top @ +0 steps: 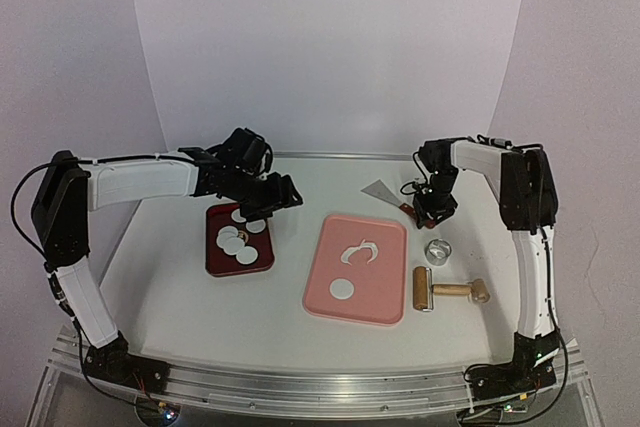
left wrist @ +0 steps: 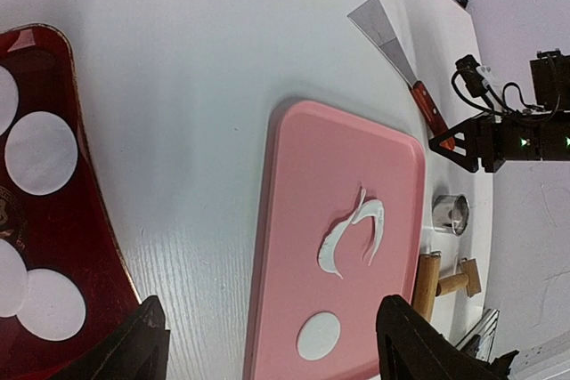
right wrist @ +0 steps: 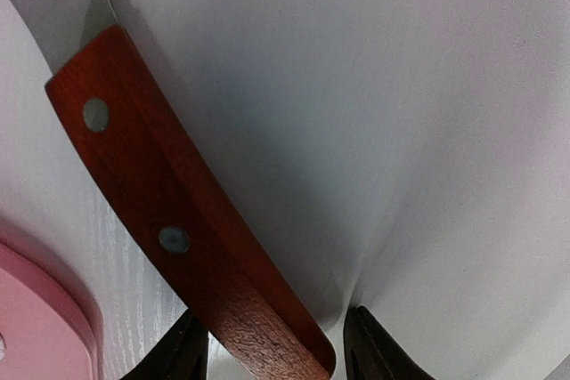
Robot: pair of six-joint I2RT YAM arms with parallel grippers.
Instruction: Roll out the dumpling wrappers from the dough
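A lab test bench: white table [top: 180, 297], plain white backdrop panels [top: 330, 47], aluminium mounting rail [top: 320, 380].

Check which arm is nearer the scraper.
Right. The right arm has its jaws astride the scraper handle; the left arm hovers over the red tray, left of the pink board.

A pink board [top: 385, 292] lies mid-desk [top: 160, 287], with a dark red tray [top: 212, 247] toward the left edge. Near the right edge sit a wooden-handled scraper [top: 383, 189], a metal ring cutter [top: 437, 249] and a rolling pin [top: 447, 290].
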